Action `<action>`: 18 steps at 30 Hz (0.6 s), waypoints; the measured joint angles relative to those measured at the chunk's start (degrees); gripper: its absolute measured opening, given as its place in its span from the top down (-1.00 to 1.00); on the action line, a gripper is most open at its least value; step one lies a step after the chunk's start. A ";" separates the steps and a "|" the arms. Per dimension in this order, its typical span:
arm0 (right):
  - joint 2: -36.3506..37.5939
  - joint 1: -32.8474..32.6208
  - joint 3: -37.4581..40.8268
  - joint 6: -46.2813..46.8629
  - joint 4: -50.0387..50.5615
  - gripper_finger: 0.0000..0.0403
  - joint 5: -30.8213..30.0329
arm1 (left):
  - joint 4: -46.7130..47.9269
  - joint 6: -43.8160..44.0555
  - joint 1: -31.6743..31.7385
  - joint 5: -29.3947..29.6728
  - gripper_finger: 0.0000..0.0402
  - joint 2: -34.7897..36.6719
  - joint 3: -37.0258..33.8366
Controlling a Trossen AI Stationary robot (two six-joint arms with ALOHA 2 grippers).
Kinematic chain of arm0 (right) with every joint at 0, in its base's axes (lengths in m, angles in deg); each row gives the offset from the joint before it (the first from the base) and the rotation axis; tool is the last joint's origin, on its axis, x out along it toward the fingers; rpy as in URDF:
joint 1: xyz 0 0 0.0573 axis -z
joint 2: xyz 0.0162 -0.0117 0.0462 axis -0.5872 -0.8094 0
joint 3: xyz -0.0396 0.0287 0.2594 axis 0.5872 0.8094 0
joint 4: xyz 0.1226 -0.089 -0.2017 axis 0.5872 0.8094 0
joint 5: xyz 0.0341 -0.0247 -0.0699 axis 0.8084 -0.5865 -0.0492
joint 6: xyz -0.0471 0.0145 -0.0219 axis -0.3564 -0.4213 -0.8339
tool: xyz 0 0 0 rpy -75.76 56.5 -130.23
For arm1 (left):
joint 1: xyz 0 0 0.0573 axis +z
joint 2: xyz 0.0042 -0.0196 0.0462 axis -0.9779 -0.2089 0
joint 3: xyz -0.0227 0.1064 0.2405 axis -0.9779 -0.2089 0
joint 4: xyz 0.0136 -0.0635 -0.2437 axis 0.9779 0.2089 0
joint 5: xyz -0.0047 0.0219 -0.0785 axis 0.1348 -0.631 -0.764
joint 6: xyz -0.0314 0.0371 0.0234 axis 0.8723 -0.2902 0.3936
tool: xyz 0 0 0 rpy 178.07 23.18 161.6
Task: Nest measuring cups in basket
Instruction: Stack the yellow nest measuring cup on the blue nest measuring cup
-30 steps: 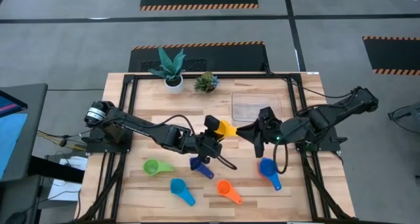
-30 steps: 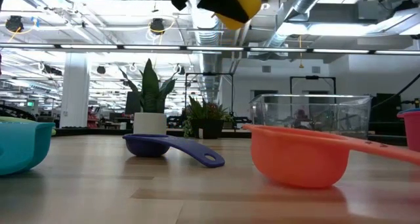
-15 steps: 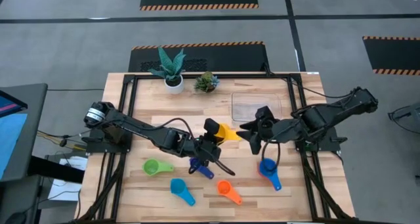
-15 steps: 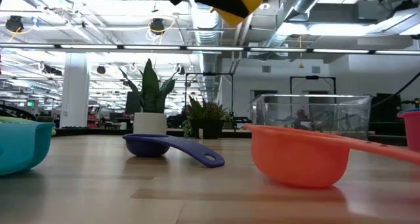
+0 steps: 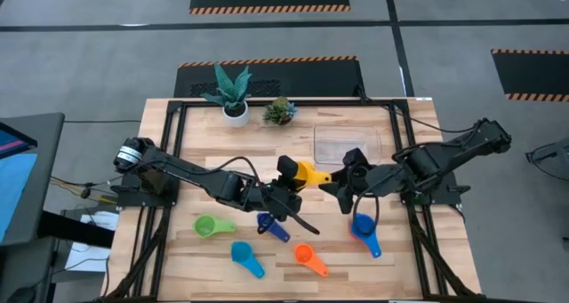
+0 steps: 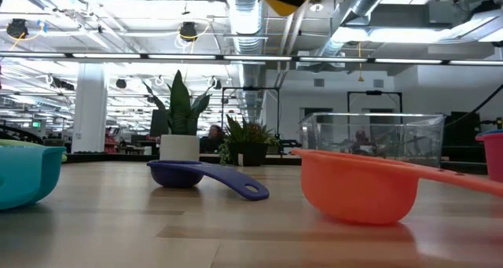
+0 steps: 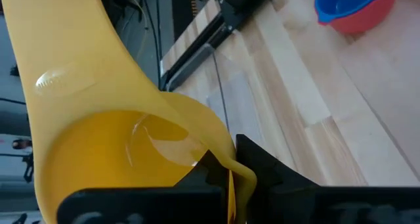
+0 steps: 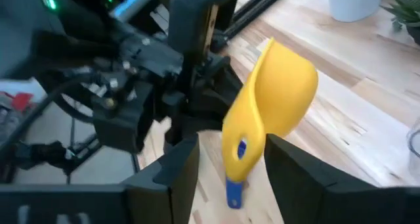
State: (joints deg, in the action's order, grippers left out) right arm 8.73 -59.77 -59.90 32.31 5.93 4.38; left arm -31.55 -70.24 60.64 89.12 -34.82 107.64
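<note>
Mid-air handoff going on at the centre of the high view. Left hand (image 5: 289, 180) clamped tight on the yellow cup (image 5: 307, 173), holding it well above the worktop (image 5: 178, 250), bowl toward the left arm and flat handle sticking out to the right. Right hand (image 5: 339, 184) come down a little since a second ago: was already beside the cup with fingers nearly together, now fingers apart and sitting either side of that handle, not squeezing yet going by the right wrist view (image 8: 244, 152). Cup also lifted a touch, almost gone off the top of the low view. Looks like a pass to the arm nearer the basket (image 5: 347, 145), which sits empty just up and right of centre.

Rest untouched: green cup (image 5: 208, 225) lower left, light blue cup (image 5: 244, 253) below it, dark blue cup (image 5: 269, 223) under the left hand, orange cup (image 5: 306, 255) bottom centre, blue cup (image 5: 362, 227) sitting in a red cup (image 7: 357, 20) lower right.

All smooth glossy plastic, round bowls, short flat handles. Basket clear, low-walled, rounded corners. Pale wood planks underneath.
</note>
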 joint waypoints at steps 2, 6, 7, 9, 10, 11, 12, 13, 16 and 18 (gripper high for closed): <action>0.00 0.02 0.00 -0.02 -0.44 0.14 -0.09 | -0.19 0.01 0.00 -0.38 1.00 0.00 0.25; 0.01 0.17 0.01 -0.04 -1.58 0.29 -0.13 | 0.08 0.04 0.00 -0.46 1.00 0.00 0.26; 0.00 0.36 0.02 -0.02 -1.57 0.33 -0.11 | 0.07 0.04 0.00 -0.46 1.00 0.00 0.26; -0.01 0.75 0.02 0.65 -1.57 0.39 -0.15 | 0.11 0.07 0.00 -0.46 1.00 0.00 0.26; 0.01 1.04 0.00 0.83 -1.57 0.41 -0.15 | 0.10 0.07 0.00 -0.46 1.00 0.00 0.26; 0.01 1.22 0.01 0.85 -1.58 0.43 -0.14 | 0.09 0.07 0.00 -0.46 1.00 0.00 0.26; -0.01 1.47 0.00 0.89 -1.54 0.45 -0.15 | 0.09 0.07 0.00 -0.46 1.00 0.00 0.26; -0.01 1.59 0.02 1.05 -1.56 0.47 -0.16 | 0.09 0.14 0.00 -0.46 1.00 0.00 0.26; -0.01 2.22 0.00 1.49 -1.67 0.54 0.13 | 0.09 0.68 0.00 -0.48 1.00 0.00 0.26; -0.01 2.54 0.01 1.53 -1.69 0.60 0.50 | 0.11 0.74 0.00 -0.40 1.00 0.00 0.26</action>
State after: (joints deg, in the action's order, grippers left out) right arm 8.72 -57.24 -59.90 33.84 4.24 4.88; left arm -31.43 -69.50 60.64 88.72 -34.82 107.90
